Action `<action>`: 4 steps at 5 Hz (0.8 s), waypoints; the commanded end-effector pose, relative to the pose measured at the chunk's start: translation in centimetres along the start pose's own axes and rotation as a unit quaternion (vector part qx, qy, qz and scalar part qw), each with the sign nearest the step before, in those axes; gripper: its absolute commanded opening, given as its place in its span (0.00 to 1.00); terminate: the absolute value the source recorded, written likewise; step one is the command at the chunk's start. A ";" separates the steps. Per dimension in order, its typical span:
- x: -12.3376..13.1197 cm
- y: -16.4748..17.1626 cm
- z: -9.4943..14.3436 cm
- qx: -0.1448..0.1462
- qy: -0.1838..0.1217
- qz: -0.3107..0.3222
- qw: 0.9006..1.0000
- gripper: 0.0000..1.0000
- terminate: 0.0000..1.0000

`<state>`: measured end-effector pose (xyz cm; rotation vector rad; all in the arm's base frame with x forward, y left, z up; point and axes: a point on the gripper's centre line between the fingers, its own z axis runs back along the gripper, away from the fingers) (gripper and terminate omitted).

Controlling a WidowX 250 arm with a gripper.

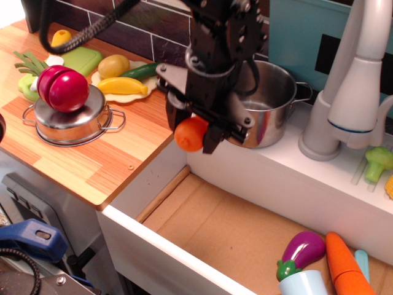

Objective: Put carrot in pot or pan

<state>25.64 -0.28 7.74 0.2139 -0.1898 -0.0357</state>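
The black gripper [192,132] clamps the small stubby orange plastic carrot [190,134], hiding its right side; its axis is unclear. The shiny steel pot [265,103] stands just right.
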 end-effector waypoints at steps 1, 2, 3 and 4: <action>3.3 0.6 3.2 0.002 -0.069 -0.037 0.997 0.00 0.00; 5.4 0.7 2.7 -0.018 -0.099 -0.089 0.991 0.00 0.00; 7.7 1.5 1.8 -0.056 -0.120 -0.123 0.983 0.00 0.00; 9.8 1.5 0.5 -0.104 -0.172 -0.187 0.961 1.00 1.00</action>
